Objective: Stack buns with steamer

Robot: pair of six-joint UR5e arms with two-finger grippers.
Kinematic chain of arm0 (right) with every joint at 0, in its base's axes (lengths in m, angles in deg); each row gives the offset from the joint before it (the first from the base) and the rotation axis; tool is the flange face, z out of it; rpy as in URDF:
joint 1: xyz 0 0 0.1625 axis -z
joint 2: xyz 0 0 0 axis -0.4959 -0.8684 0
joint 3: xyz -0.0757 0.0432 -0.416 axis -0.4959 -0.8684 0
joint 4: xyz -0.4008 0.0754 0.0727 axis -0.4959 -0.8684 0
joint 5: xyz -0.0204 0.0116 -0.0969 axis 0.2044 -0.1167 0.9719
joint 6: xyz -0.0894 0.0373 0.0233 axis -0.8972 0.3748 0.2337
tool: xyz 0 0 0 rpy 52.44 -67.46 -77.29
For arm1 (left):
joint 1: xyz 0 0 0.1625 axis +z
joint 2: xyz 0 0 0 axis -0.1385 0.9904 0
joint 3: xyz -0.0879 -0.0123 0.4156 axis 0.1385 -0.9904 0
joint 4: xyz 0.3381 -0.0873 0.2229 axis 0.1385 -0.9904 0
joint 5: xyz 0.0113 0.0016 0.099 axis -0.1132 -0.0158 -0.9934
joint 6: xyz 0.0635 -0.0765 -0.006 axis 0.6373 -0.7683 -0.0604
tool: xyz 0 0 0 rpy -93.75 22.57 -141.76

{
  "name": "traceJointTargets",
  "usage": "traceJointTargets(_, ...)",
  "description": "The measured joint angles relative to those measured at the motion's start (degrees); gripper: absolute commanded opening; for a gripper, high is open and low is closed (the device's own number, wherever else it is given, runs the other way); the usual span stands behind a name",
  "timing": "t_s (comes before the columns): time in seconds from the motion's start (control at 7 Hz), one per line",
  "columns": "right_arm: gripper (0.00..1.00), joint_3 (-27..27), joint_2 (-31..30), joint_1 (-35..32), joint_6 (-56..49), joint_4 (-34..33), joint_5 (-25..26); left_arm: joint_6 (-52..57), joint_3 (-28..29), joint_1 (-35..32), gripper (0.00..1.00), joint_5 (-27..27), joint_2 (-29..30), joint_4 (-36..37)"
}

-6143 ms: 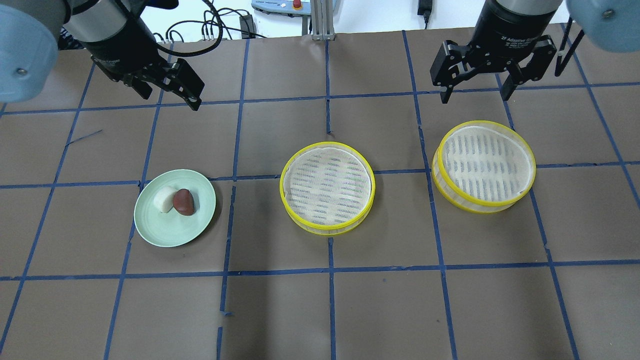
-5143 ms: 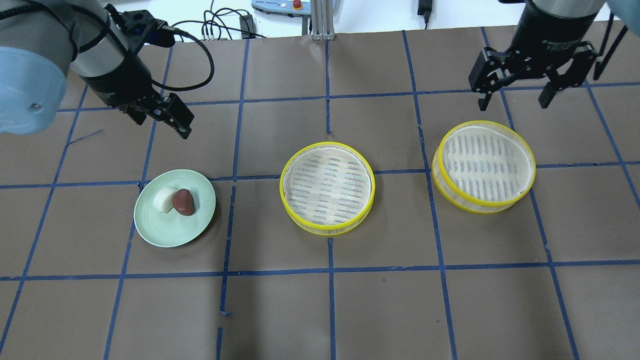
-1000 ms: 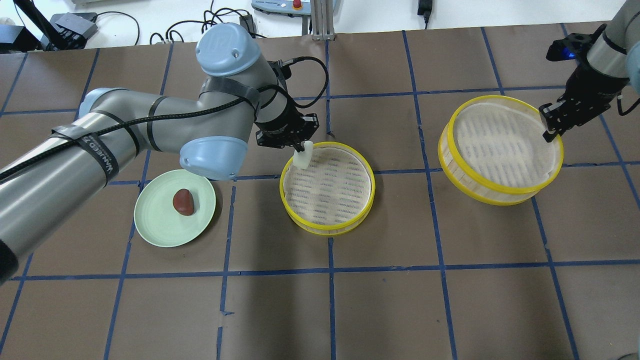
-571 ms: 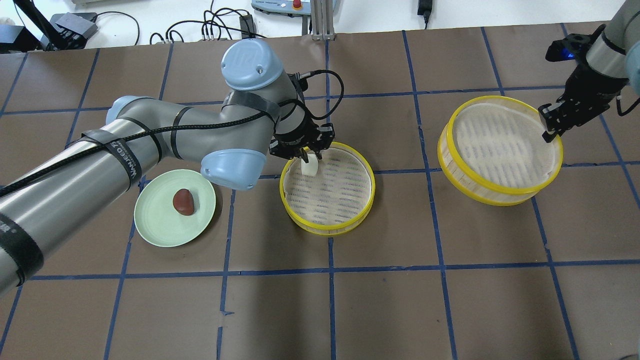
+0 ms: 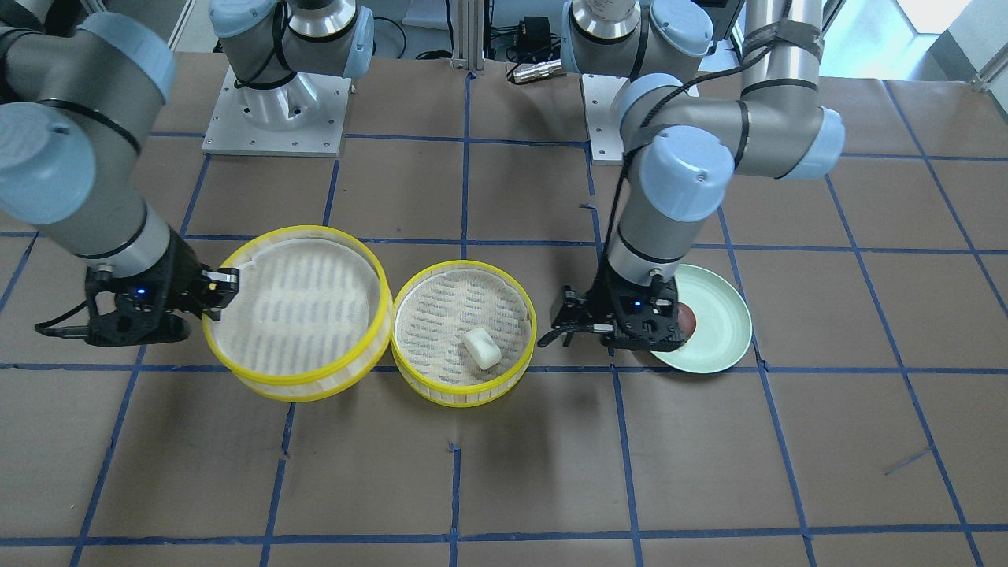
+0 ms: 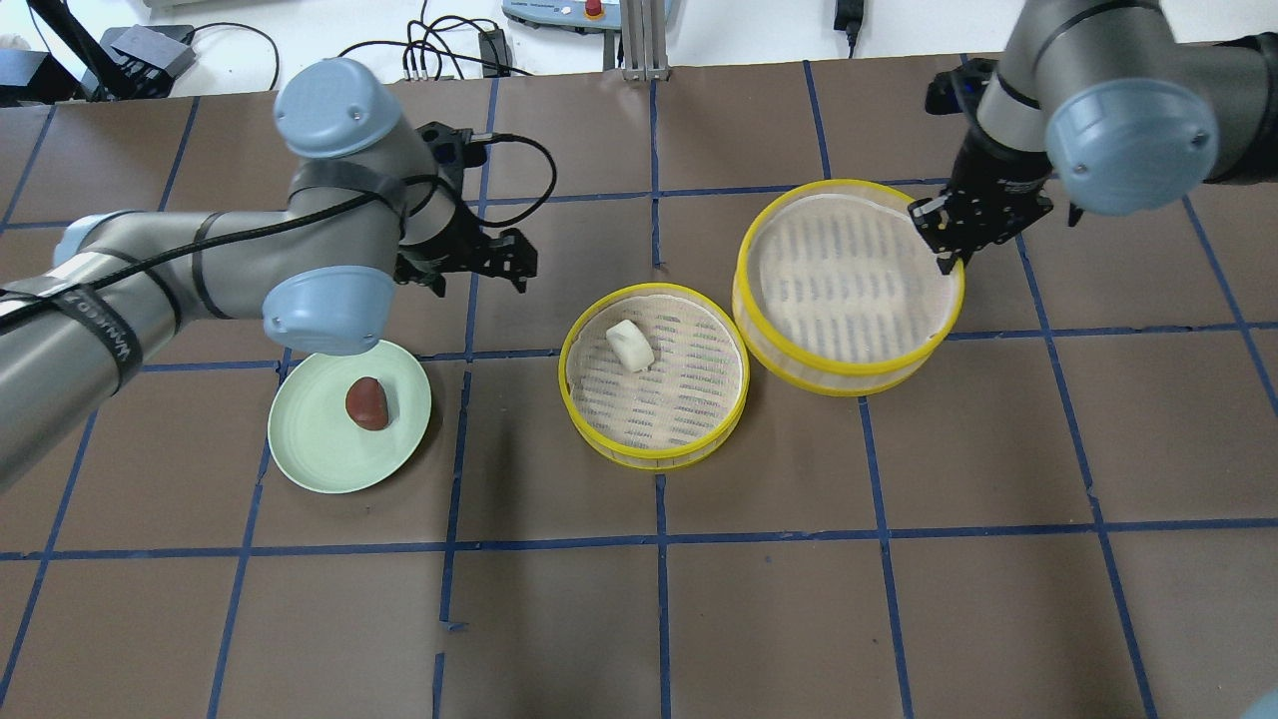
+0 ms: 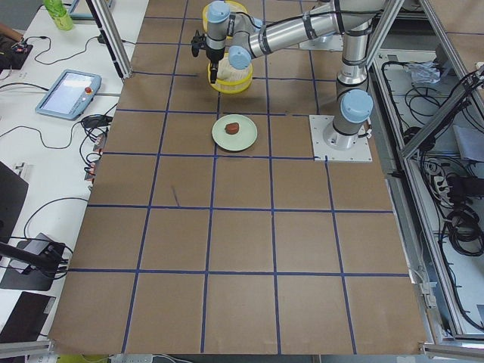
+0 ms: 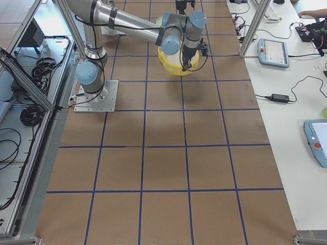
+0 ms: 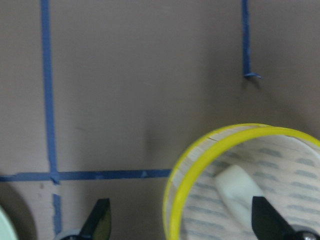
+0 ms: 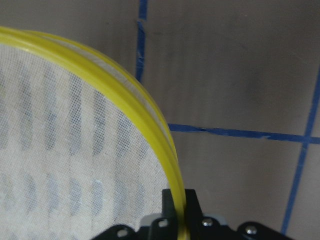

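White blocky bun (image 6: pixel 630 345) lies in steamer (image 6: pixel 654 456); oval reddish-brown bun (image 6: pixel 367 403) on plate (image 6: pixel 319 449).

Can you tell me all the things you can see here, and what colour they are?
White bun: one, white, lying inside the middle steamer tray.
Brown bun: one, reddish-brown, on the plate.
Plate: one, pale green, on the table.
Steamer trays: two, yellow-rimmed; the middle steamer tray sits on the table, the lifted steamer tray hangs beside it.
Table: one, brown with blue tape lines.
Cables: several, black, past the table's far edge.
Left hand: one, black, open and empty, between plate and middle tray.
Right hand: one, black, shut on the lifted tray's rim.
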Motion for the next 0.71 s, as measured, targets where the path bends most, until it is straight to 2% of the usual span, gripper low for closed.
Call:
traceJointTargets(0.29,0.00,-0.10,2.41,-8.97,12.50,-3.05,-0.59,12.12,-7.18,10.71,0.98,-0.12,-0.22,0.17)
traceJointTargets(0.43,0.00,-0.06,3.90,-12.17,15.97,-4.52,-0.65,14.21,-9.04,13.14,0.84,-0.24,0.57,0.29)
traceJointTargets(0.57,0.00,0.05,5.06,-14.31,17.67,-5.19,-0.45,14.87,-9.95,14.06,0.61,-0.35,1.59,0.35)
traceJointTargets(0.71,0.00,0.17,5.70,-15.33,18.27,-5.43,-0.02,14.71,-10.56,14.37,0.34,-0.36,2.57,0.37)
